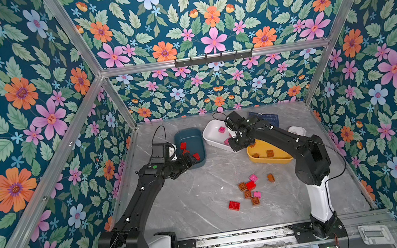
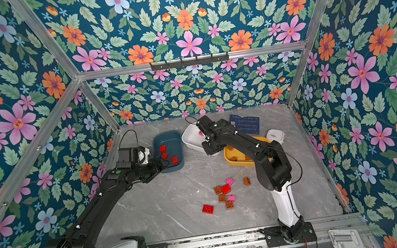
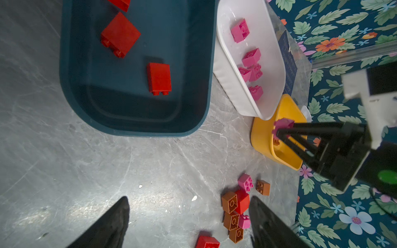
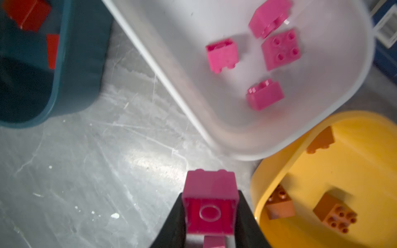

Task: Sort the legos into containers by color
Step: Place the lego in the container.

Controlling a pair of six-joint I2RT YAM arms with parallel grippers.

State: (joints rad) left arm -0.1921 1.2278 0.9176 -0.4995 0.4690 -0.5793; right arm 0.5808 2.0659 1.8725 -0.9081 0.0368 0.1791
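Inside the right end effector [image 4: 210, 216]: pink lego [image 4: 209, 186].

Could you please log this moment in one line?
right end effector: shut on pink brick | left end effector: open | near: white bin

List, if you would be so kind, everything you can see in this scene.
teal bin: one, dark teal-blue, back left of the table
red bricks: three, red, inside the teal bin
white bin: one, white, back middle
pink bricks: about five, pink, inside the white bin
yellow bin: one, yellow, right of the white bin
brown-orange bricks: three, inside the yellow bin
loose bricks: eight (two red, two pink, four brown-orange), on the table nearer the robot
round dish: one, white, behind the yellow bin
printed card: one, dark blue, back of the table
table: grey marble
left gripper: open, by the teal bin
right gripper: shut on a held pink brick, near the white and yellow bins
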